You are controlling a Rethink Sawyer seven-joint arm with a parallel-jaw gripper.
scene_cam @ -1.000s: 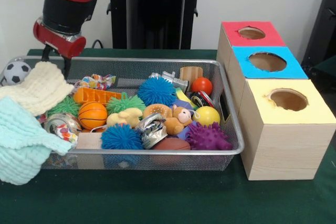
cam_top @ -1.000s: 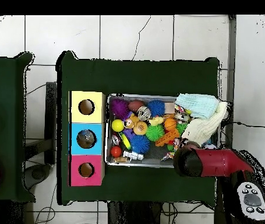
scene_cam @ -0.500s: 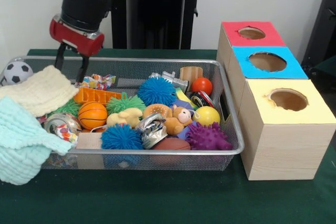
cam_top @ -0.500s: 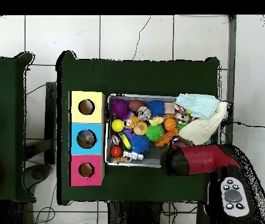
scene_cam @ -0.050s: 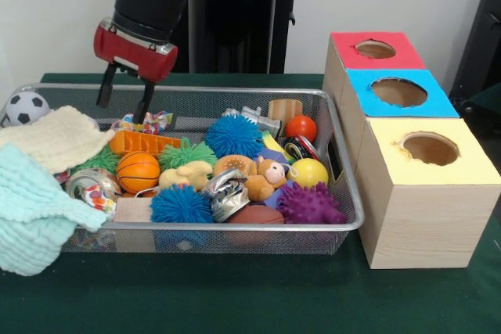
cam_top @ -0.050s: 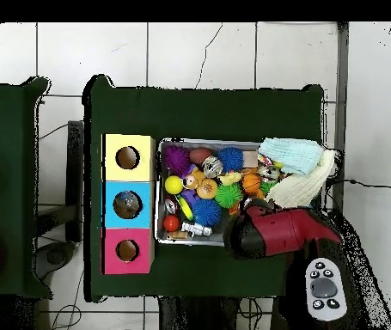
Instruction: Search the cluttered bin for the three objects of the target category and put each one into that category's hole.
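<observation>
Green table [scene_cam @ -0.050s: 235,303] | gripper [scene_cam @ -0.050s: 123,103] apart, empty, above bin's [scene_cam @ -0.050s: 344,220] far-left corner | toys heaped in bin, cloths [scene_cam @ -0.050s: 39,185] draped left | boxes [scene_cam @ -0.050s: 423,193] right, something visible in blue one's hole | likely searching

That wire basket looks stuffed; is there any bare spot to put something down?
Hardly any inside the silver wire mesh basket: toys fill it and two knitted cloths drape its end. Bare green tabletop runs along the basket's front and before the wooden box with coloured tops.
</observation>
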